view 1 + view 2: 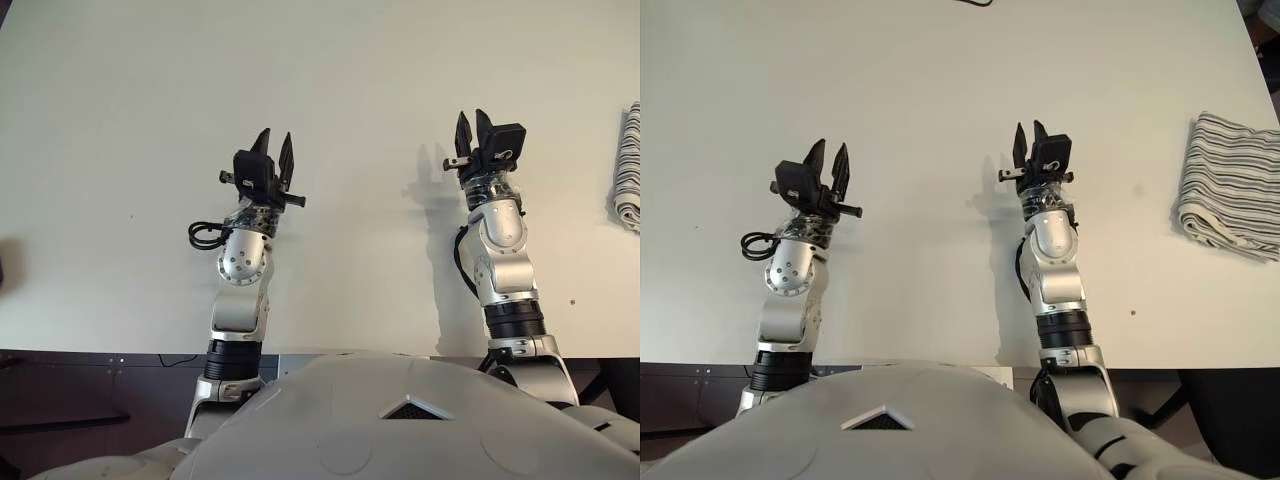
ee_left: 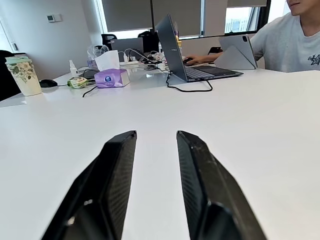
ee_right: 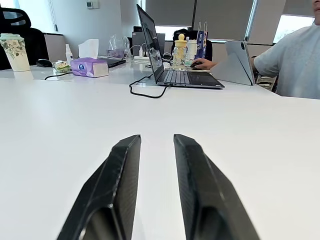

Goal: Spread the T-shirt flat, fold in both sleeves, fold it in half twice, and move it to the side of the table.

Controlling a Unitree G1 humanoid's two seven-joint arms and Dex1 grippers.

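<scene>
T-shirt (image 1: 1232,185) lies folded at right edge of frame on surface (image 1: 940,80), well apart from both claws. Right claw (image 1: 1029,132) is nearer, left claw (image 1: 832,150) farther. Both narrowly parted, empty. Right eye view gives most of the bundle, left eye a sliver; wrist views confirm the gaps.

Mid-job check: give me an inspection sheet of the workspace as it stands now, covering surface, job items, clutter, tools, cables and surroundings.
Surface: white tabletop, a few small dark specks.
Job's things: striped grey-and-white T-shirt, folded, lying at the table's right edge.
Clutter: open grey laptop, purple tissue box and patterned cup at the far end.
Tools: left tool open, holding nothing; right tool open, holding nothing; both above the table.
Cables: black looped cable at the left wrist; black laptop cable on the table.
Surroundings: windows with blinds, black office chair.
</scene>
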